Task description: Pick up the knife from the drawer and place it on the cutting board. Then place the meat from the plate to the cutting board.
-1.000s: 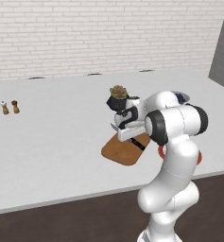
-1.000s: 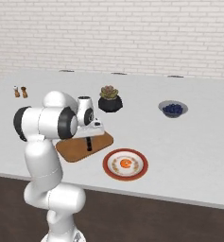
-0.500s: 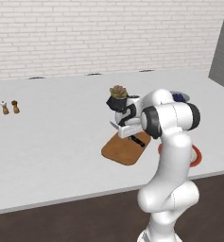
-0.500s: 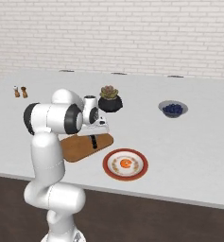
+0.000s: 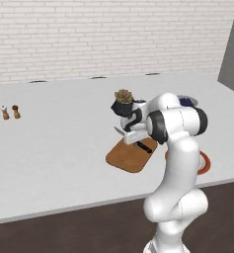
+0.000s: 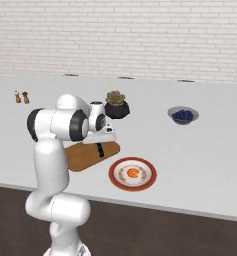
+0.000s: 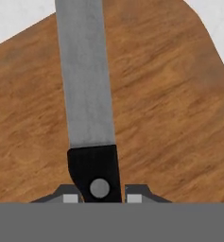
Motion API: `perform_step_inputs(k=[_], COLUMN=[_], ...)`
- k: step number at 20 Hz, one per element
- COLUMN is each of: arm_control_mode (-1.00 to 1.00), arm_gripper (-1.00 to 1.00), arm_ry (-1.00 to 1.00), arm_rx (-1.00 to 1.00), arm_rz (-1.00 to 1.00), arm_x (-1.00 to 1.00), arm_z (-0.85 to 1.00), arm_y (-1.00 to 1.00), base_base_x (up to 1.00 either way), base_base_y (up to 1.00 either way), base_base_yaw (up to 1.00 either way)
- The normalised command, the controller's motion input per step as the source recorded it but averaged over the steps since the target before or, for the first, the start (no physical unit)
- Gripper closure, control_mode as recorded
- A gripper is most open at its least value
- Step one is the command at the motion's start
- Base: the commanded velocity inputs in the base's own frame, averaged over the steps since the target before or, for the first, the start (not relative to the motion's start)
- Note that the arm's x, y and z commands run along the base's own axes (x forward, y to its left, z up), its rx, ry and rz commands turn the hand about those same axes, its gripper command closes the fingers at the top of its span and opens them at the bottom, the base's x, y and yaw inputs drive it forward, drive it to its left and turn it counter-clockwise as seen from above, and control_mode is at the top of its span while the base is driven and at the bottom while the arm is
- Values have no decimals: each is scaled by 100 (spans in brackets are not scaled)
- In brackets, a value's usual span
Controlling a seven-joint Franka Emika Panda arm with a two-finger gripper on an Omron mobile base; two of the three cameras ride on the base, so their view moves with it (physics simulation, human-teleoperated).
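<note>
The knife (image 7: 86,75) points away from my hand, its grey blade stretched over the brown cutting board (image 7: 170,118). My gripper (image 7: 101,198) is shut on its black handle (image 7: 97,168). From the base views the gripper (image 6: 101,145) hangs low over the board (image 6: 82,155), with the dark knife (image 5: 144,147) just above the wood (image 5: 124,157); whether it touches I cannot tell. The meat (image 6: 133,173), a small orange-red lump, lies in the middle of the red-rimmed plate (image 6: 115,176), right of the board. My arm hides most of the plate (image 5: 204,164) from the left.
A dark pot with a plant (image 6: 116,106) stands just behind the board. A small bowl with dark blue contents (image 6: 183,115) sits further right. Two little shakers (image 5: 10,112) stand far left. A white brick wall closes off the counter at the back.
The arm's upper links have shifted a little. The hand stays low over the board with the knife in its grip.
</note>
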Motion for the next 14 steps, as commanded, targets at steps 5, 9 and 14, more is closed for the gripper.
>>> perform_step_inputs(k=[5,9,14], arm_control_mode=[-100,-100,-100], arm_gripper=[100,-100,-100], arm_ry=[0,0,0], arm_rx=[0,0,0], arm_rz=[-2,-1,0], arm_x=[0,0,0], arm_z=[-31,0,0], arm_y=[-1,0,0], base_base_x=[0,0,0], base_base_y=[0,0,0], base_base_yaw=[0,0,0])
